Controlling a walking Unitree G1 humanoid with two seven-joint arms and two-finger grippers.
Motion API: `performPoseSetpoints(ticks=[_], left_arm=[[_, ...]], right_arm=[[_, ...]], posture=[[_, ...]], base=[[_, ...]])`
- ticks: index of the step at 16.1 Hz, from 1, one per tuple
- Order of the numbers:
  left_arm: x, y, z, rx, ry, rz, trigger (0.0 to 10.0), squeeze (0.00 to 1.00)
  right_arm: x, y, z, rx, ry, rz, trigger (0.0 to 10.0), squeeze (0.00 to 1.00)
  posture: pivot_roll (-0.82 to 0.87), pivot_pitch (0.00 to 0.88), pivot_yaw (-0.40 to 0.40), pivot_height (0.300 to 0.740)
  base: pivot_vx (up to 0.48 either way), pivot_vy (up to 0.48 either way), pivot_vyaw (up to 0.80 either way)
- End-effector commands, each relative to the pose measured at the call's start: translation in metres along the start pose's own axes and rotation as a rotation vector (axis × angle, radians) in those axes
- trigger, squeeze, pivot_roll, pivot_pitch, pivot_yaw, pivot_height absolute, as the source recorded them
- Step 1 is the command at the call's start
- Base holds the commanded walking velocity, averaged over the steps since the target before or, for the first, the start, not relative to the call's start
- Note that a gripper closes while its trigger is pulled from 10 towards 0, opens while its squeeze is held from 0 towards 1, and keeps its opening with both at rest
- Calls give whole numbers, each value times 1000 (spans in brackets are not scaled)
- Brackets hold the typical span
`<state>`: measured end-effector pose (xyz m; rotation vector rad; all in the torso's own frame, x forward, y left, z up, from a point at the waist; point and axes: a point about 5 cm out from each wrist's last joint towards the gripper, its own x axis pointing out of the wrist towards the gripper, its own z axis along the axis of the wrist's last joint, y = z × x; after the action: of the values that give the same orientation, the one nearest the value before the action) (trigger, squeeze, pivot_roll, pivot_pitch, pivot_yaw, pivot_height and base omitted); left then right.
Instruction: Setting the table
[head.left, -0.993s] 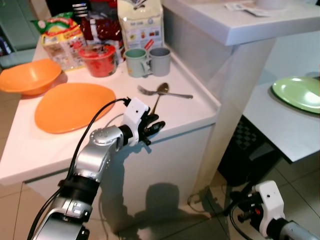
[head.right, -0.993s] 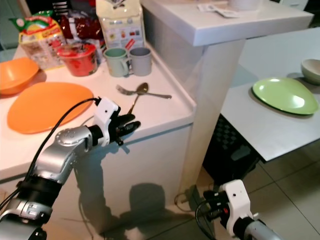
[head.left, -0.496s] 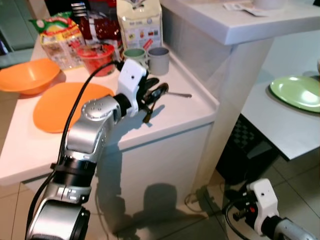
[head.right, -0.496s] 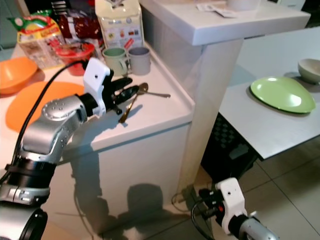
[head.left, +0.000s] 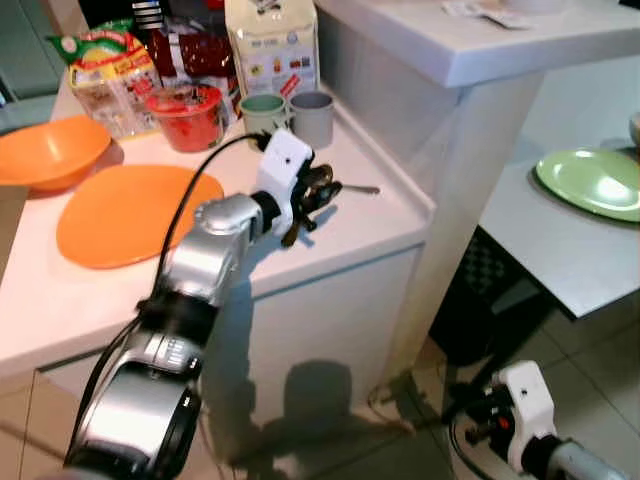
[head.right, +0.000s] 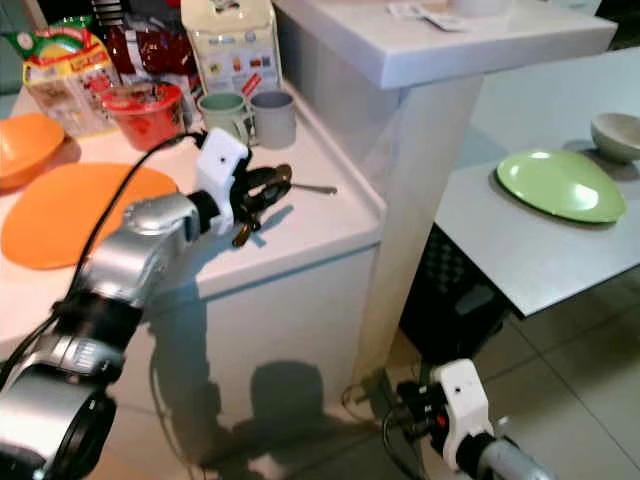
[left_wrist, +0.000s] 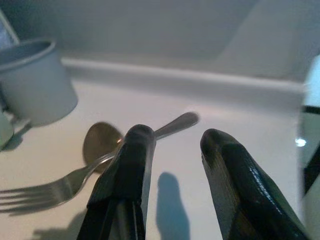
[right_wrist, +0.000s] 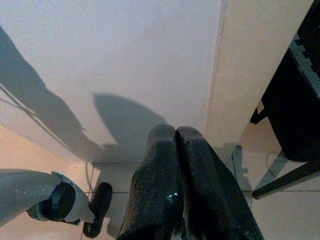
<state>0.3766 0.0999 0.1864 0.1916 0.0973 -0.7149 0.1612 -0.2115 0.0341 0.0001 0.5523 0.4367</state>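
Right gripper (head.left: 478, 425) hangs low near the floor, at the near right, idle; in its wrist view the two black fingers (right_wrist: 177, 190) are pressed together with nothing between. Left arm reaches up and forward over the near edge of the white table (head.left: 40, 310). Left gripper (head.left: 318, 196) sits just above the table top, right at the cutlery, jaws apart and holding nothing; wrist view shows a clear gap between the fingers (left_wrist: 131, 165). Task's things: a spoon (left_wrist: 101, 141) and a fork (left_wrist: 45, 190), lying crossed on the bare table just beyond the fingertips, toward the table's right edge. Spoon bowl lies just ahead of one finger; the fork's tines point off toward the orange plate, its handle end (left_wrist: 182, 120) running out past the gap between the fingers. From the head views the fork's long axis runs left to right across the table, handle tip (head.left: 365, 189) poking out right of the gripper; spoon lies nearer to far, partly hidden by the gripper. So cutlery is directly ahead of and below the open jaws, and the left arm is by far the nearer. Judgement: jaws need to drop and close across a handle, not along it. Left of the gripper, an orange plate (head.left: 130, 212); further left, an orange bowl (head.left: 45, 165). Beyond the cutlery, a green mug (head.left: 263, 112) and a grey mug (head.left: 313, 115), side by side. Far right, on a separate lower table, a green plate (head.left: 592, 183).
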Motion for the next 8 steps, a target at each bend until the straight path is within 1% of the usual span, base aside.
performPoseSetpoints(ticks=[1, 3, 5, 8], left_arm=[[3, 5, -7, 0, 26, 28, 10000, 0], [3, 12, -23, -13, 79, 70, 10000, 0], [3, 16, -30, -22, 101, 88, 10000, 0], [3, 16, -42, -23, 137, 95, 10000, 0]], right_arm=[[-2, -1, 1, 2, -11, 2, 10000, 0], [-7, -1, -1, 5, 4, -14, 10000, 0], [-10, -2, -2, 9, 11, -25, 10000, 0], [-11, -2, -1, 8, 13, -29, 10000, 0]], posture=[[-113, 35, 47, 740], [-137, 52, 51, 740], [-147, 61, 52, 740], [-153, 71, 52, 740]], base=[[0, 0, 0], [0, 0, 0], [0, 0, 0], [0, 0, 0]])
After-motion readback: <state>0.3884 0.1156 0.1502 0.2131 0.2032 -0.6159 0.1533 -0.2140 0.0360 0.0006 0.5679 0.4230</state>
